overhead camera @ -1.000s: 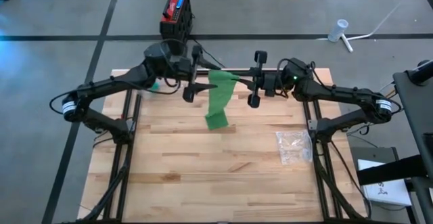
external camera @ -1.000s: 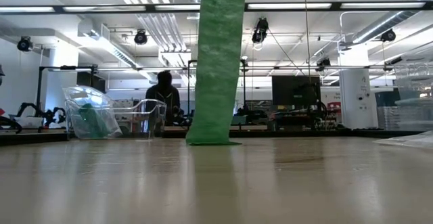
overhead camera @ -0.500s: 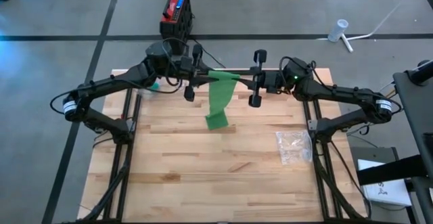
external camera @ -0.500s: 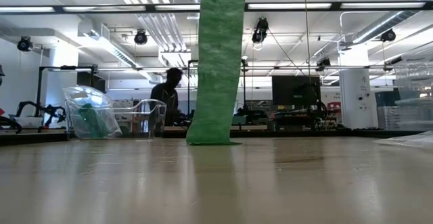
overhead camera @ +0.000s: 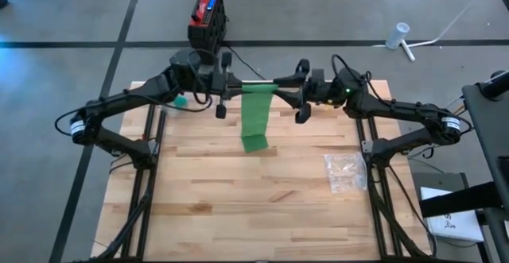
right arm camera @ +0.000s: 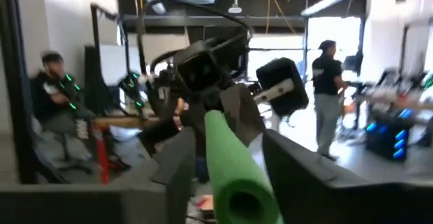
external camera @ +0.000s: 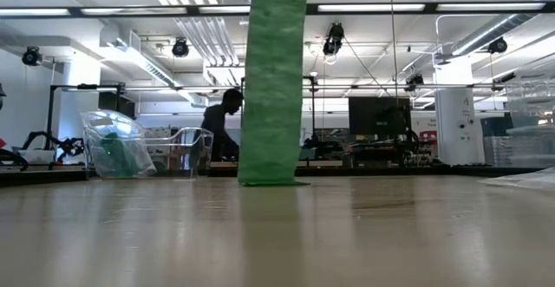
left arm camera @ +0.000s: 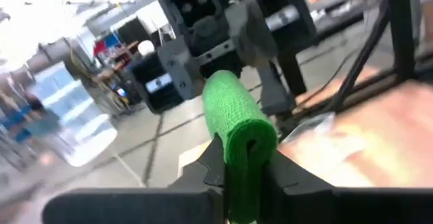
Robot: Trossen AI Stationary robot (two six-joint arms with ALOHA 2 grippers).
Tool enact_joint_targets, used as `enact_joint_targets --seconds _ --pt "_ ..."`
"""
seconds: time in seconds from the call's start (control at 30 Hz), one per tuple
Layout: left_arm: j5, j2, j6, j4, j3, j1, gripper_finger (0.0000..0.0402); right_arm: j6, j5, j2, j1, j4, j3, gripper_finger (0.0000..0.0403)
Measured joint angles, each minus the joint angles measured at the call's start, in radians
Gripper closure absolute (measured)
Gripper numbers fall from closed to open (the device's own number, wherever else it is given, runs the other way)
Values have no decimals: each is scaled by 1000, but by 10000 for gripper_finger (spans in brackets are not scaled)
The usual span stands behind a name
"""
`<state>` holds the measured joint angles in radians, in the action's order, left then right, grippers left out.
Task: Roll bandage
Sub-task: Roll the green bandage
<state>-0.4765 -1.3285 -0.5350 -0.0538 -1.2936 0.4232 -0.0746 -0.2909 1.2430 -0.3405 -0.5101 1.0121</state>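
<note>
1. Bandage: a green strip, partly wound into a roll held level above the far half of the table, toward 12 o'clock from the table's middle. Its loose tail hangs straight down, and the low view shows the tail's end resting on the wood.
2. Left gripper: at about 11 o'clock from the table's middle, at the roll's left end. The left wrist view shows its dark fingers pressed in on the roll's end, pinching it.
3. Right gripper: at about 1 o'clock, at the roll's right end. The right wrist view shows its fingers spread, standing off either side of the roll with a gap on both sides.
4. Clear plastic bag: crumpled, lying flat near the table's right edge, at about 3 o'clock, well apart from the bandage.
5. Red and black case: on the floor beyond the table's far edge, at 12 o'clock.
6. White cup and stick: on the floor, at about 2 o'clock.
7. Clear bin: at the table's far edge in the low view, holding something green.
8. Person: a dark figure in the room behind, just left of the hanging strip in the low view.
</note>
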Motion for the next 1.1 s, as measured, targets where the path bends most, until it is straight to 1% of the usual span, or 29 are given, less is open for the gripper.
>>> enact_joint_targets --seconds 0.07,0.13,0.27,0.37,0.5,0.67,0.73,0.87,1.1 --pt "0 11 -98 0 0 -1 381 -78 -5 0 0 4 0 206" --pt "-1 20 -166 15 0 -2 380 -144 -4 0 0 2 0 175" --pt "-1 22 -277 13 0 -3 375 -189 2 0 0 -26 0 121" --pt "-1 22 -345 4 0 -3 380 -222 3 1 -3 -55 9 97" --pt "-4 22 -425 1 0 -3 381 -155 3 16 -4 42 75 92" --pt "-44 22 -576 -25 0 -11 376 -43 -7 61 -4 196 172 103" --pt "-47 22 -627 -28 0 -13 377 -8 -42 80 -5 242 207 106" --pt "-48 22 -684 -39 0 -14 376 -5 -86 122 -5 284 233 113" --pt "-19 37 -759 -36 0 -14 375 -46 -95 130 -5 292 232 126"
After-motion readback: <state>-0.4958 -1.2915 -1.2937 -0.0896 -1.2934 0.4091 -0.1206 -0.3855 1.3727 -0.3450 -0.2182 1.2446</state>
